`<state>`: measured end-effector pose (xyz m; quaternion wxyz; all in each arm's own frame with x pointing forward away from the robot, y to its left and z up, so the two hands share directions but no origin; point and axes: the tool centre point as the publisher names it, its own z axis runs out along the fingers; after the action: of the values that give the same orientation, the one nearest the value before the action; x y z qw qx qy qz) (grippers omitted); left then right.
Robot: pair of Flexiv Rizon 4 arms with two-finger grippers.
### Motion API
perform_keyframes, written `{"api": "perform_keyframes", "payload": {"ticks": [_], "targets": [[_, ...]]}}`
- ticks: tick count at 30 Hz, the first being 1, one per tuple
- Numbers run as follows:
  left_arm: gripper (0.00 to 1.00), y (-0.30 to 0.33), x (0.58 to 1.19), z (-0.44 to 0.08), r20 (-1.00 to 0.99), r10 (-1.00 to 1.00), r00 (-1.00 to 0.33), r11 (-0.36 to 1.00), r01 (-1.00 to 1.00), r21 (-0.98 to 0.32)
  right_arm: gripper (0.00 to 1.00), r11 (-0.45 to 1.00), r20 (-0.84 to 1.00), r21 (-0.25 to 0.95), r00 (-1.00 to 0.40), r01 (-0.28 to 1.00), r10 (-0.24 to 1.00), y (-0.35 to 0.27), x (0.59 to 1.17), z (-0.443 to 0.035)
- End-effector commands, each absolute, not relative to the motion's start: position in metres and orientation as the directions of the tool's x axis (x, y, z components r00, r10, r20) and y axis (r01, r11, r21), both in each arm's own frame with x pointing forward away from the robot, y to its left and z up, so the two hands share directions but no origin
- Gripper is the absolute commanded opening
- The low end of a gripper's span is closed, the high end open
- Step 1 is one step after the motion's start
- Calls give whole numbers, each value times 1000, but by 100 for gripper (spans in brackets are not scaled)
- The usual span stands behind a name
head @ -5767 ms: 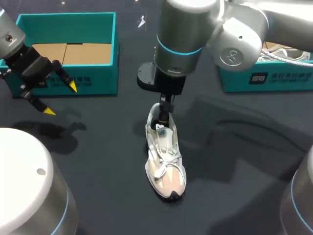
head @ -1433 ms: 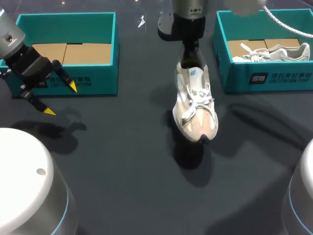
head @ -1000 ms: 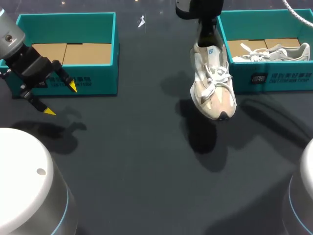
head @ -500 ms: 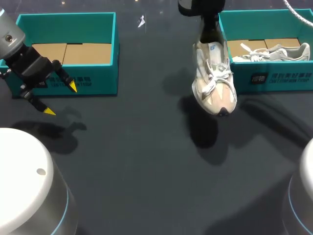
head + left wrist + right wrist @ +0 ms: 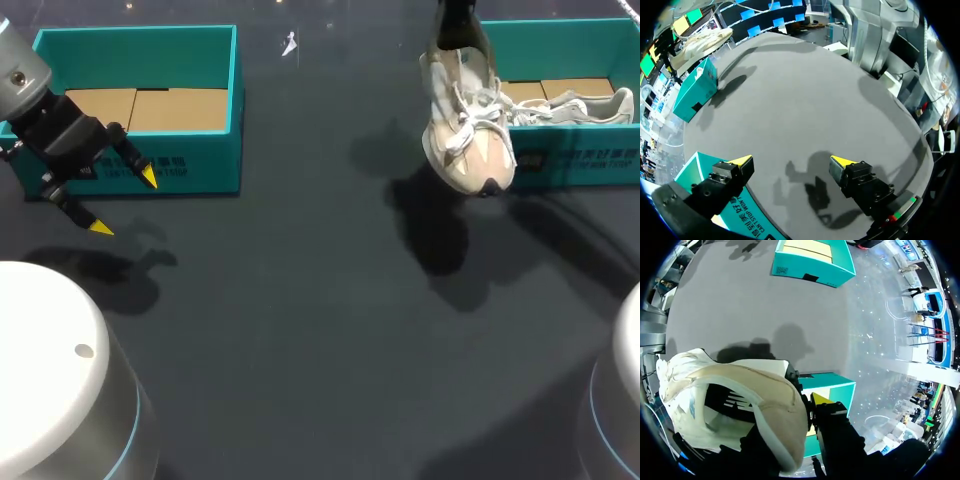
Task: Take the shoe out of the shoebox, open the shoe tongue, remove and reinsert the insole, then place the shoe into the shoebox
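The right arm's fingers [image 5: 822, 401] pinch the heel collar of a pale shoe [image 5: 468, 130] hanging toe-down beneath them at the near wall of the shoebox [image 5: 592, 165], a light, floppy load likely best held by that stiffer heel; the left arm's fingers [image 5: 148, 177] stand spread.

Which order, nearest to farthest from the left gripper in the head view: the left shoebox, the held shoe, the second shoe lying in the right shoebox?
1. left shoebox: right beside the left gripper, at the table's left.
2. held shoe: up in the air, right of the middle.
3. second shoe: inside the right shoebox, farthest right.
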<state>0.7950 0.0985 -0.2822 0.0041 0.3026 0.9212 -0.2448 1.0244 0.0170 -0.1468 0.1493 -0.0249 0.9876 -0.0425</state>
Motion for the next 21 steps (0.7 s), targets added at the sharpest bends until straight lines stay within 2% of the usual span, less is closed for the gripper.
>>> {"api": "perform_keyframes", "payload": {"ticks": [1,21], "targets": [[100,99,794,-282,-156,556,-816,698,560,-447,0,995,-294,-92,-954,-36,-62,17,1023,-146],[100,99,794,-282,-156,556,-816,698,560,-447,0,995,-294,-95,-954,-31,-58,16,1027,-144]]}}
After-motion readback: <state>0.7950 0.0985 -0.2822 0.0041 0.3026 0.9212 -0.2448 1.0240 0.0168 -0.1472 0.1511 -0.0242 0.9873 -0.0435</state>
